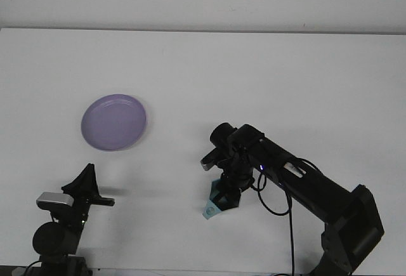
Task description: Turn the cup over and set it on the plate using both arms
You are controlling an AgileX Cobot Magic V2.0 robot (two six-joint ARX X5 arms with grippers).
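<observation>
Front view: the teal cup (212, 209) is sitting low by the table (254, 73), far from the purple plate (114, 122). The right gripper (223, 198) is pinching it tight. The left gripper (87, 189) is waiting near the front edge; its jaws are shut.

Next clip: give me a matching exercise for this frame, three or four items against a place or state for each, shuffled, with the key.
Items:
1. plate
2. cup
3. left pincer
4. right pincer

Descriptions:
A. lowered near the table at centre, gripping a teal object
B. lilac, lying bare on the table's left side
C. parked at the lower left, away from everything
D. teal, mostly hidden between black fingers

Pairs: 1-B, 2-D, 3-C, 4-A
</observation>
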